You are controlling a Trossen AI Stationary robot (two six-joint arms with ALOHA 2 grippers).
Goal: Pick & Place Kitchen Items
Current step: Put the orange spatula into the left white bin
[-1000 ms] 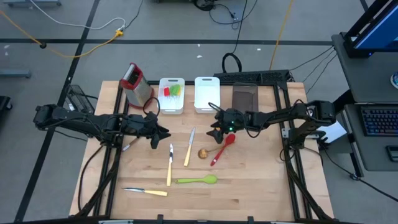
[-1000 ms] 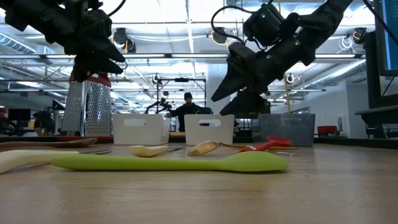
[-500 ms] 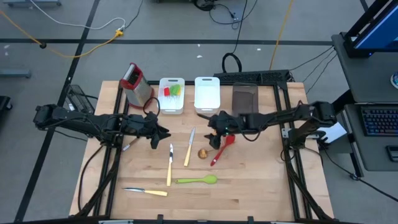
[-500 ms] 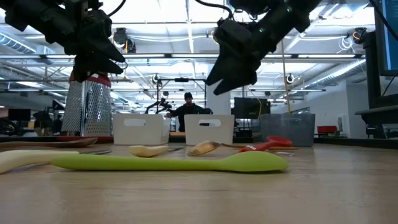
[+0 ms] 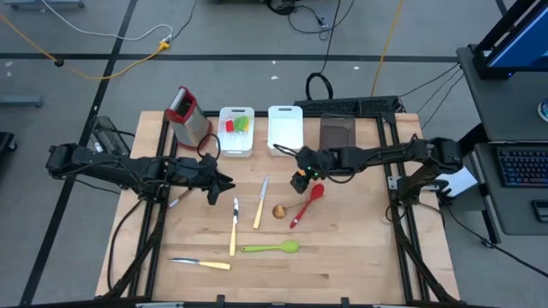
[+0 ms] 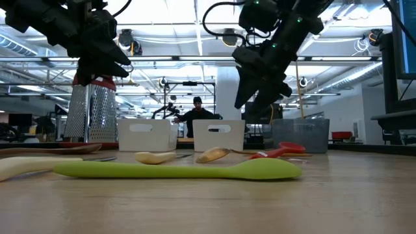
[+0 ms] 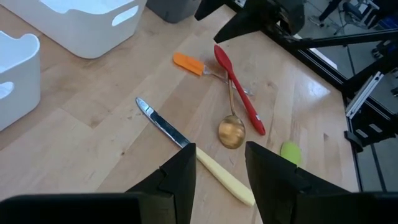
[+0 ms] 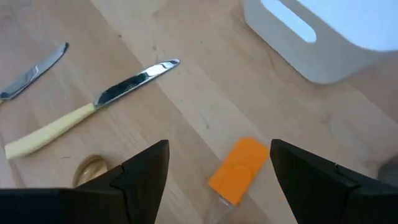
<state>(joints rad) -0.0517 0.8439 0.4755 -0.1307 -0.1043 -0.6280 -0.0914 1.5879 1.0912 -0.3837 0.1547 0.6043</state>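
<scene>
Lowering straight down is best: the right gripper (image 8: 217,163), opened wide, is held just above the small orange spatula (image 8: 239,169) (nothing gripped), which should be centred.

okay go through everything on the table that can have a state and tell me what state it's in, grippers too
left gripper: open, empty, raised above the table's left side.
right gripper: open, empty, above the orange spatula.
orange spatula: flat on the table, not gripped.
red spoon: flat on the table.
green spoon: flat on the table.
box grater: upright on the table.
left white bin: holds red and green items.
right white bin: nothing visible inside.
</scene>
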